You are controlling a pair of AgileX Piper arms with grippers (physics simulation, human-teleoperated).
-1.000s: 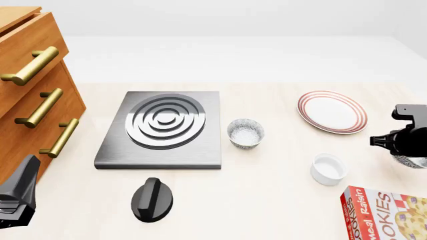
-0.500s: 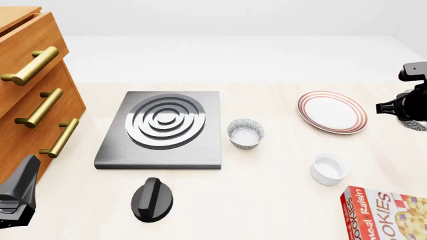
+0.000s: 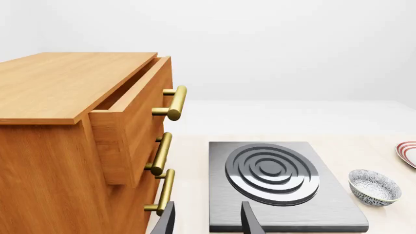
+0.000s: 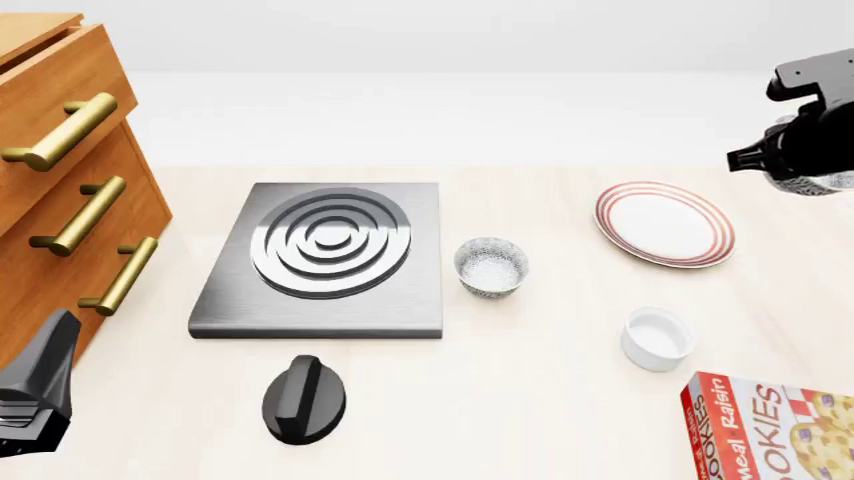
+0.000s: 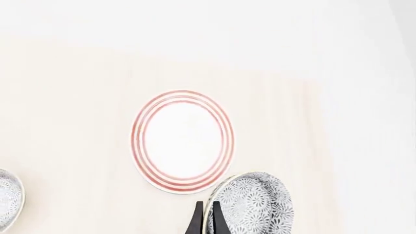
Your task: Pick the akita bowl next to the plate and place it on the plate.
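Note:
My right gripper [image 4: 806, 170] hangs in the air just off the plate's right far edge, shut on the rim of a speckled akita bowl [image 4: 827, 183]. In the right wrist view its fingers [image 5: 198, 220] pinch the bowl [image 5: 255, 204] edge-on, tilted, beside the red-ringed white plate [image 5: 183, 140], which lies bare on the table [image 4: 665, 222]. A second akita bowl [image 4: 491, 266] stands between the stove plate and the plate, also in the left wrist view [image 3: 373, 186]. My left gripper [image 3: 206, 223] stays open and empty at the near left [image 4: 34, 395].
A metal stove plate [image 4: 320, 258] lies left of centre with a black knob [image 4: 304, 398] in front of it. A white ramekin [image 4: 657, 338] and a cookie box [image 4: 774, 425] sit at the near right. A wooden drawer cabinet [image 4: 67, 180] fills the left side.
My right gripper has risen and moved away from me with the akita bowl, from low beside the ramekin to high beside the plate. The left arm has not moved.

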